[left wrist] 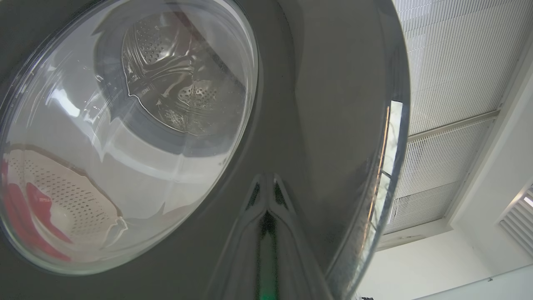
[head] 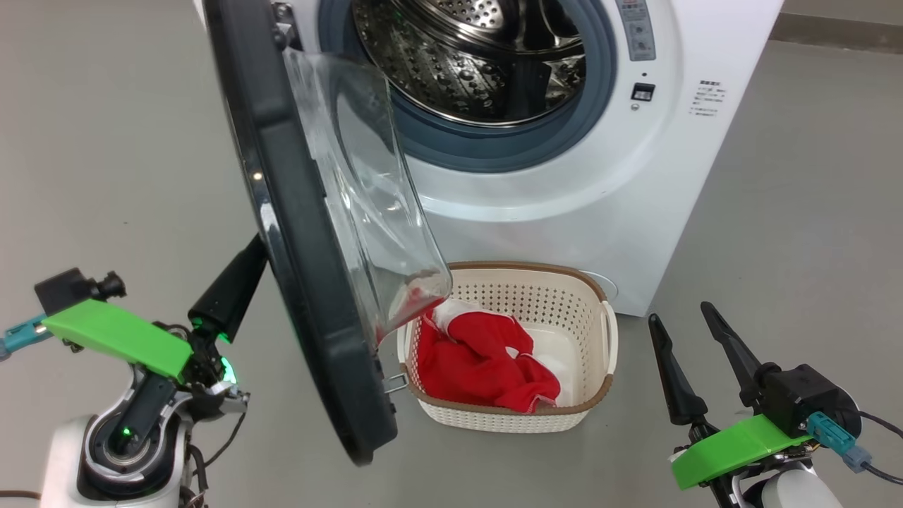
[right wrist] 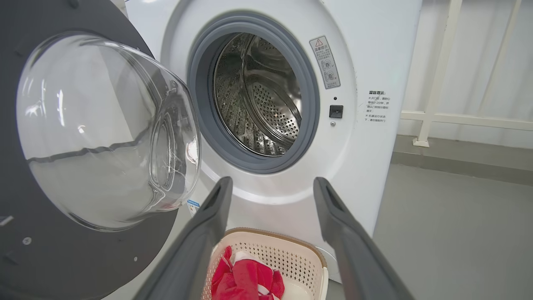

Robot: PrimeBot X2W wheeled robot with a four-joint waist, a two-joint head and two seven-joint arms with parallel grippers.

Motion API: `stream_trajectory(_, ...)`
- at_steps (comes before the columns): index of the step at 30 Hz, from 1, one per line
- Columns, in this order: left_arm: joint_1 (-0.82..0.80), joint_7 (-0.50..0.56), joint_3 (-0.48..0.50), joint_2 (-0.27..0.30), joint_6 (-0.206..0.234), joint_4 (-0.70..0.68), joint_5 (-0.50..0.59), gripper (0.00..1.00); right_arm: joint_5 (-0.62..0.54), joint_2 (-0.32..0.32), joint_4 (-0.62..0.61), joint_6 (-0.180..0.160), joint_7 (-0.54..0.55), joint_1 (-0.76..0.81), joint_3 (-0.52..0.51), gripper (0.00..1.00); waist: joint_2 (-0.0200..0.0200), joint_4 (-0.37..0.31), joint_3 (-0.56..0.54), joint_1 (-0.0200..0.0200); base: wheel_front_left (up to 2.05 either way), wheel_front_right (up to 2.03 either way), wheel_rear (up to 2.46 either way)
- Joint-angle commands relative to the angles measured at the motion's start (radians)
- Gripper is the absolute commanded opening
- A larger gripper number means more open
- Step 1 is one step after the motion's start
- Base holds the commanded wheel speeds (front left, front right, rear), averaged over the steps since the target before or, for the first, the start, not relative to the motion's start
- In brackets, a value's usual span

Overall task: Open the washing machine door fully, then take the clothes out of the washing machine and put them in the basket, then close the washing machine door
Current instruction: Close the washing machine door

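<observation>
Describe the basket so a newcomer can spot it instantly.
Start at the big white front-loading washing machine with its door swung open. On the floor directly in front sits the basket. It's the only cream perforated tub with a brown rim, holding red clothes.

1. The floor (head: 92,141) is plain smooth grey, filling the left and right sides of the head view.
2. Upper right of that view has a darker skirting strip (head: 839,32) along the floor's far edge.
3. On the right of the right wrist view, a white railing (right wrist: 437,83) stands on that strip.
4. The left wrist view's upper right shows slatted ceiling panels (left wrist: 449,62), with a white wall (left wrist: 458,258) lower right and a louvred vent (left wrist: 520,216) at the right edge.
5. The light is soft and even.
</observation>
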Motion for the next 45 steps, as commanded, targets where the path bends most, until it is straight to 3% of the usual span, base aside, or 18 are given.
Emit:
stream_trajectory(1, -0.015, 0.0, 0.007, 0.014, 0.002, -0.04, -0.016, 0.0, 0.0, -0.001, -0.022, 0.007, -0.006, -0.039, 0.021, 1.0, 0.0, -0.016, 0.006, 0.0, 0.0, 0.0, 0.0)
stream_trajectory(14, -0.02, -0.013, 0.013, 0.016, 0.003, -0.035, -0.025, 0.0, 0.003, -0.001, -0.02, 0.007, -0.006, -0.046, 0.016, 1.0, 0.0, -0.031, 0.012, 0.0, 0.0, 0.0, 0.0)
stream_trajectory(18, -0.014, -0.039, 0.018, 0.039, -0.011, -0.034, 0.016, 0.02, 0.006, -0.001, -0.02, 0.007, -0.006, -0.048, 0.014, 1.0, 0.0, -0.029, 0.013, 0.0, 0.0, 0.0, 0.0)
stream_trajectory(19, -0.011, -0.052, 0.02, 0.046, -0.02, -0.032, 0.032, 0.24, 0.006, -0.001, -0.02, 0.007, -0.006, -0.048, 0.015, 1.0, 0.0, -0.029, 0.011, 0.0, 0.0, 0.0, 0.0)
stream_trajectory(20, -0.011, -0.052, 0.02, 0.046, -0.02, -0.032, 0.032, 0.24, 0.006, -0.001, -0.02, 0.007, -0.006, -0.048, 0.015, 1.0, 0.0, -0.029, 0.011, 0.0, 0.0, 0.0, 0.0)
stream_trajectory(21, -0.007, -0.07, 0.021, 0.057, -0.029, -0.031, 0.056, 0.8, 0.007, -0.001, -0.019, 0.007, -0.006, -0.047, 0.015, 1.0, 0.0, -0.029, 0.01, 0.0, 0.0, 0.0, 0.0)
stream_trajectory(22, -0.002, -0.088, 0.022, 0.064, -0.037, -0.029, 0.078, 1.0, 0.007, -0.001, -0.019, 0.007, -0.006, -0.047, 0.016, 1.0, 0.0, -0.029, 0.009, 0.0, 0.0, 0.0, 0.0)
stream_trajectory(27, 0.035, -0.181, 0.037, 0.097, -0.095, -0.034, 0.174, 1.0, 0.01, -0.001, -0.021, 0.007, -0.006, -0.045, 0.016, 1.0, 0.0, -0.032, 0.005, 0.0, 0.0, 0.0, 0.0)
stream_trajectory(34, 0.119, -0.413, 0.007, 0.163, -0.157, -0.047, 0.437, 1.0, 0.013, -0.001, -0.029, 0.007, -0.006, -0.042, 0.016, 1.0, 0.0, -0.041, 0.009, 0.0, 0.0, 0.0, 0.0)
stream_trajectory(41, 0.184, -0.672, -0.036, 0.196, -0.162, -0.002, 0.688, 1.0, 0.015, -0.001, -0.028, 0.007, -0.006, -0.046, 0.012, 1.0, 0.0, -0.048, 0.008, 0.0, 0.0, 0.0, 0.0)
stream_trajectory(45, 0.199, -0.743, -0.045, 0.21, -0.125, 0.049, 0.819, 1.0, 0.018, -0.001, -0.028, 0.007, -0.006, -0.045, 0.013, 1.0, 0.0, -0.051, 0.006, 0.0, 0.0, 0.0, 0.0)
